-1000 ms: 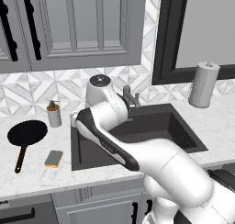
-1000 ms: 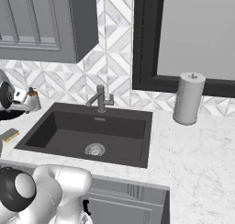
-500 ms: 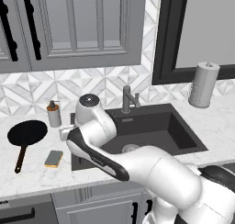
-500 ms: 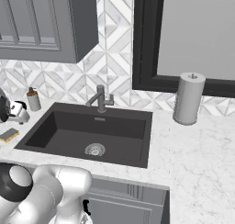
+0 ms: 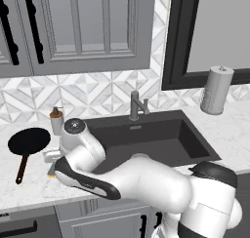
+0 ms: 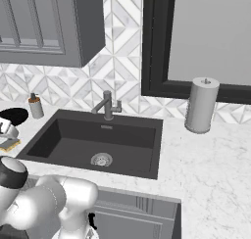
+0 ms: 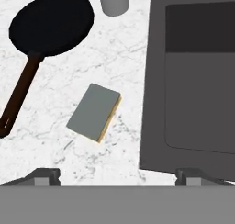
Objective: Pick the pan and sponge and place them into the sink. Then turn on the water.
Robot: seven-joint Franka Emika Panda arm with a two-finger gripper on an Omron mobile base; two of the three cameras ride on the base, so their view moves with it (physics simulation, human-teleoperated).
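Hovering your pincer [image 7: 117, 175] empty, jaws spread wide, puts the sponge [image 7: 94, 111] just ahead between them, presumably for the first grab, with the pan [image 7: 51, 23] farther ahead-left and the sink [image 7: 193, 81] alongside right.

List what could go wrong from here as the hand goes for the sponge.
1. The sponge lies skewed to the hand, whose fingers stand wide apart; without a wrist turn they may close on its corners and slip.
2. The sponge sits close to the sink rim, so a finger coming down on that side may strike the edge.
3. The pan handle lies to the left of the sponge; a sideways drift could knock it.
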